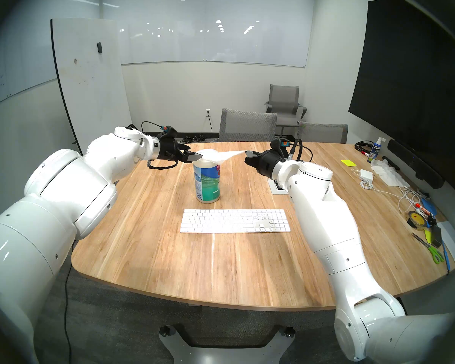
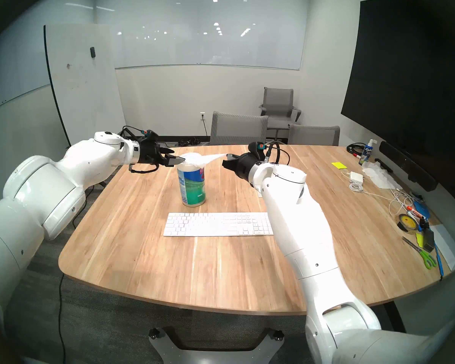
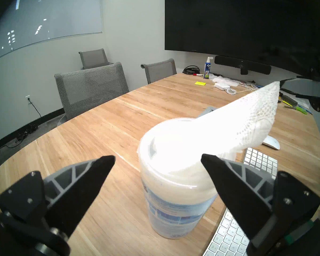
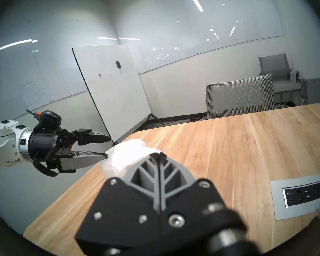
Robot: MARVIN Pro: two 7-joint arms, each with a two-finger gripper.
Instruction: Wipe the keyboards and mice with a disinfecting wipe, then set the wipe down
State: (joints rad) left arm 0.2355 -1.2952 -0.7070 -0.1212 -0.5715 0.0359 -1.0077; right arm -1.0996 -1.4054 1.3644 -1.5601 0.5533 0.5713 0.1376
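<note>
1. Wipe material, a white textured disinfecting wipe (image 1: 227,156), is stretching taut from the top of the cylindrical white canister with a blue-green label (image 1: 207,183) toward the right tool (image 1: 247,153).
2. Right tool is pinching the wipe's far end, its grey fingers (image 4: 158,158) pressed together on the sheet.
3. Left tool (image 3: 157,162) is hovering beside the canister's lid with its fingers spread wide, holding nothing; in the left wrist view one fingertip is overlapping the lid's rim, and contact cannot be told.
4. Long flat white keyboard (image 1: 235,220) is lying on the light wooden counter (image 1: 195,263), just in front of the canister.
5. Small glossy white oval mouse (image 3: 271,142) is sitting on the counter near the keyboard's right end, hidden behind the right arm in the head views.
</note>
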